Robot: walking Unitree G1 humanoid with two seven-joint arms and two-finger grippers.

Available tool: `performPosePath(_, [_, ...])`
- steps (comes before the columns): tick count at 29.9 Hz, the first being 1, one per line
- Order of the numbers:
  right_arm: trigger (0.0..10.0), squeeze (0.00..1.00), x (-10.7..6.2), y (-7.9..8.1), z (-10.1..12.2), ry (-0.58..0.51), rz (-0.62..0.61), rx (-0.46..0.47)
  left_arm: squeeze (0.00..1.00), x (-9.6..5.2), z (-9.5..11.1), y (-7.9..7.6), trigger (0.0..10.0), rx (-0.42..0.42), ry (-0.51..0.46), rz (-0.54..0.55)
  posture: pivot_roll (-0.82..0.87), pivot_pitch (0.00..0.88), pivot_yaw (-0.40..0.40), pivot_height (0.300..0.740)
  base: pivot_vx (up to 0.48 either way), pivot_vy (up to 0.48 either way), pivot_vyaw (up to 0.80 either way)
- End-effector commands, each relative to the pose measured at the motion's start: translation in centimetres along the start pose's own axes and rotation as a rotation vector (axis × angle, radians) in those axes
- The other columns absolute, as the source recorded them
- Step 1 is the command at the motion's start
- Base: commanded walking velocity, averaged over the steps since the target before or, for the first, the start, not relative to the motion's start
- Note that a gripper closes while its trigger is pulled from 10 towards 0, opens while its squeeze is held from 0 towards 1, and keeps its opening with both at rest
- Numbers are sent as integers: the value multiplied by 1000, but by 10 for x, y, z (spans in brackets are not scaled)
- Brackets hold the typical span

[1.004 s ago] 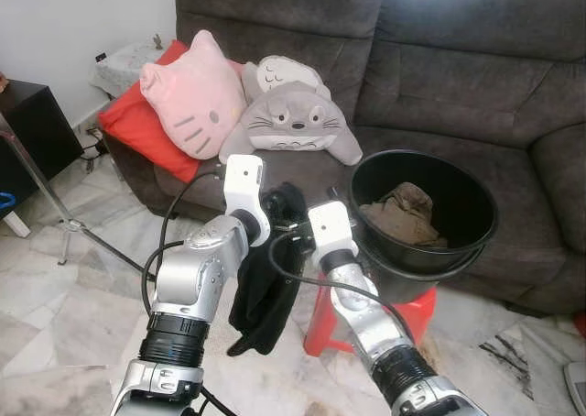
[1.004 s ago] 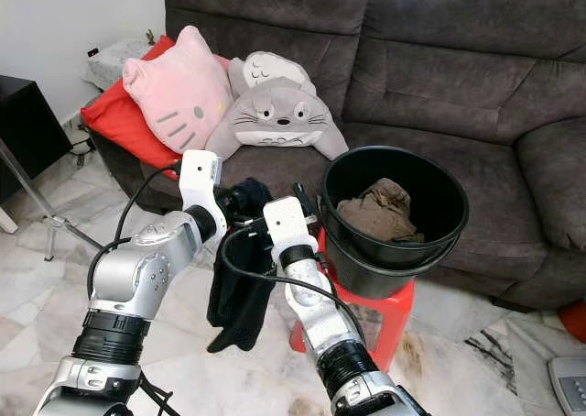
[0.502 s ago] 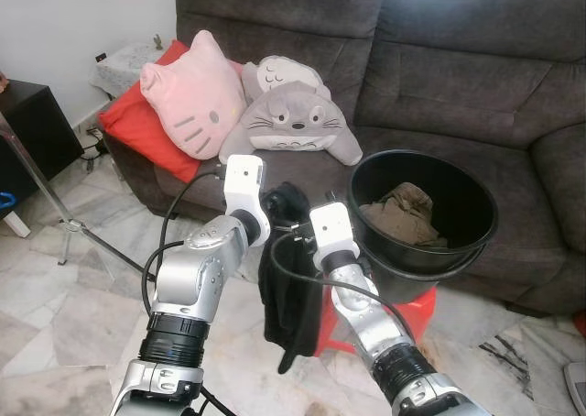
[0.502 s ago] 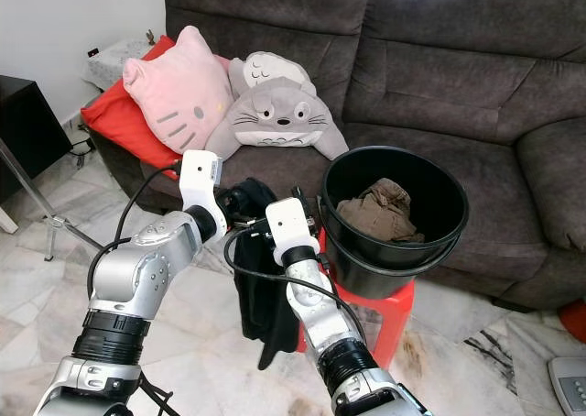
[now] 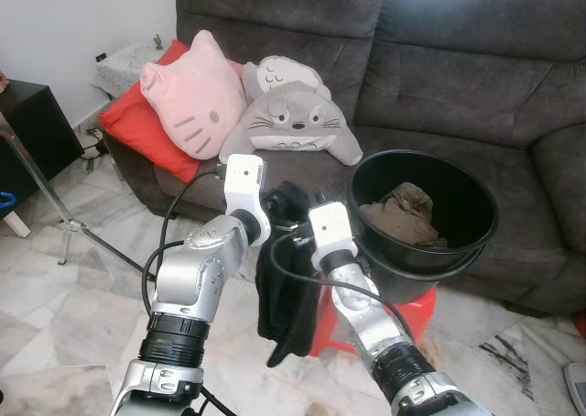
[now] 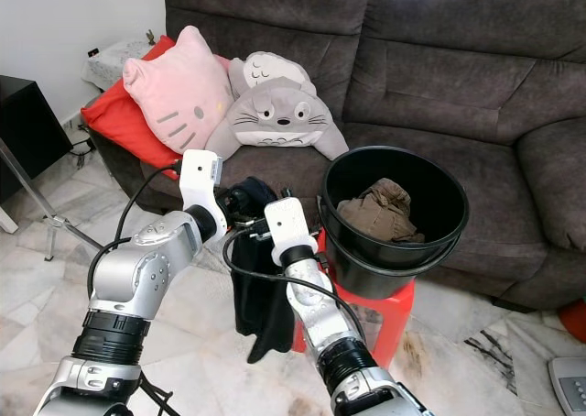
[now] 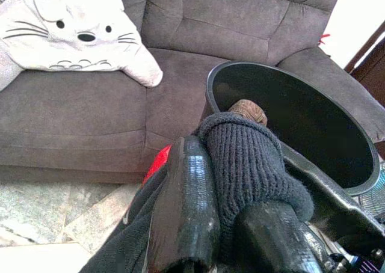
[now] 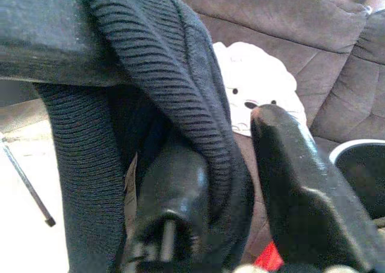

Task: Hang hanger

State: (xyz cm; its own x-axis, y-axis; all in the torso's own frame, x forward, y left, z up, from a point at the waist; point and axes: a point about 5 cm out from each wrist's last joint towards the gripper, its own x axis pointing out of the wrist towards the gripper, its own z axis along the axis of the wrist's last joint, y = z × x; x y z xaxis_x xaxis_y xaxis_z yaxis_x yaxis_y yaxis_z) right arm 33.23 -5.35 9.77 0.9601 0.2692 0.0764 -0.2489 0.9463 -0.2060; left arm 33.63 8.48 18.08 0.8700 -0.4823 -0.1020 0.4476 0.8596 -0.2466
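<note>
Sofa [image 5: 439, 77] behind; left gripper [image 7: 222, 225] clamps sweater [image 5: 286, 288], right gripper [image 8: 240, 183] parted around it.

Bright, even daylight; wrist views softly blurred.

A black ribbed-knit garment [image 5: 286, 279] hangs centre frame. The sofa [image 5: 430, 68] is dark grey-brown, the bucket [image 5: 458, 251] black, the stool [image 5: 417, 308] red. Upper left: a pink cat-face cushion [image 5: 192, 95], a red cushion [image 5: 137, 127], a grey-and-white plush [image 5: 288, 114].
</note>
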Motion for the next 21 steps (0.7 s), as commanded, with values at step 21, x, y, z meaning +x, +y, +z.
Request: performPosePath(21, [0, 0, 2, 3, -1, 18, 33, 32, 0, -3, 8, -2, 0, 11, -39, -22, -7, 0, 11, 740, 0, 0, 0])
